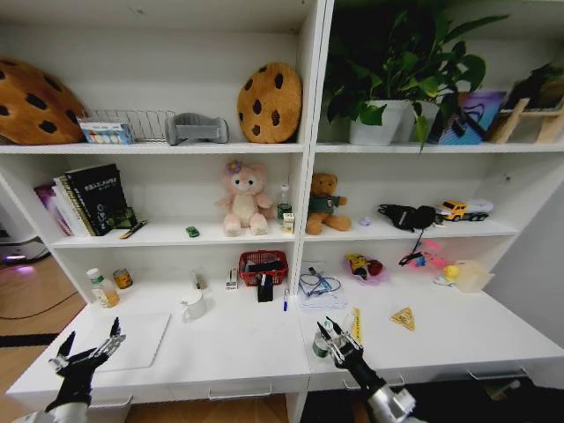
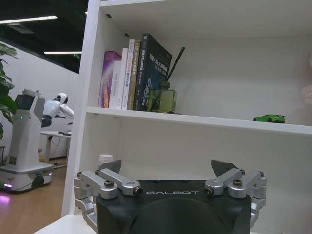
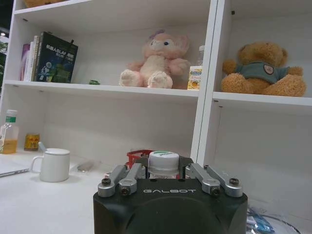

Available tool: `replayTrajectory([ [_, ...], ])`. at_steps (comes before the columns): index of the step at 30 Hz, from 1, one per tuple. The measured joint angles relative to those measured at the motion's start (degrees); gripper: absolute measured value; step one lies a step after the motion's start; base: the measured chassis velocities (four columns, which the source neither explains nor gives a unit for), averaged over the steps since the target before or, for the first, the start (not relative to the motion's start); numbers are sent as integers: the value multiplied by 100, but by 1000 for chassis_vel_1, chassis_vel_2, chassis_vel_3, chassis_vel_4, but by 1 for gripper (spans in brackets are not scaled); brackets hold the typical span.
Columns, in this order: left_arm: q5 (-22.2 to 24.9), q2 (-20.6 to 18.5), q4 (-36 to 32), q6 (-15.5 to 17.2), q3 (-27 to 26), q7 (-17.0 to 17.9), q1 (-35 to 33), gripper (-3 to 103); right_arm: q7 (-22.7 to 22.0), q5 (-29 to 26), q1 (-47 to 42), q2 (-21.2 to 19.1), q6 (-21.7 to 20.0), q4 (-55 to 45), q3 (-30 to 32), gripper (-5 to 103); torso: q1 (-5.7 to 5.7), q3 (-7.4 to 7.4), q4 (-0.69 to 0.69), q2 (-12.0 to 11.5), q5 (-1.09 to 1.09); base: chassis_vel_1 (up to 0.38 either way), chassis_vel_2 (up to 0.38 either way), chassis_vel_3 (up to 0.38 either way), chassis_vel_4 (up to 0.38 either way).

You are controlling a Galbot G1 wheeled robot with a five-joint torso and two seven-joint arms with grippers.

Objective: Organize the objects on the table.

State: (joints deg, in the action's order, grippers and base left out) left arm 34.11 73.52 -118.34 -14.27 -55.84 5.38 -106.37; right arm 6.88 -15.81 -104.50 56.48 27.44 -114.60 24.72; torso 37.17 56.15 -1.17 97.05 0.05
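right gripper [image 1: 338,338] clasps white-capped small bottle [image 3: 163,164] | left gripper [image 1: 88,350] spread, empty

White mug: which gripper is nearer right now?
Left, narrowly. The white mug sits mid-desk; the left gripper hangs open over the laptop, while the right gripper is at a small bottle across the desk.

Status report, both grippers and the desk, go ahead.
Left gripper open over laptop. Right gripper holding small bottle. Mug untouched.
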Motion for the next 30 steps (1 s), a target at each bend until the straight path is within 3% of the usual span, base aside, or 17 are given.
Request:
replayTrajectory([
  [17,14,22,71,-174,92,-88,-41,100,441,758,-1326,596,1011,439,309,30,0,0,1,0,-1,0,0,0,0],
  [30,57,-1,99,-199,74,-99,-44,100,484,875,-825,956,1388,1942,145,30,0,1,1,0,0,0,0,0,0],
])
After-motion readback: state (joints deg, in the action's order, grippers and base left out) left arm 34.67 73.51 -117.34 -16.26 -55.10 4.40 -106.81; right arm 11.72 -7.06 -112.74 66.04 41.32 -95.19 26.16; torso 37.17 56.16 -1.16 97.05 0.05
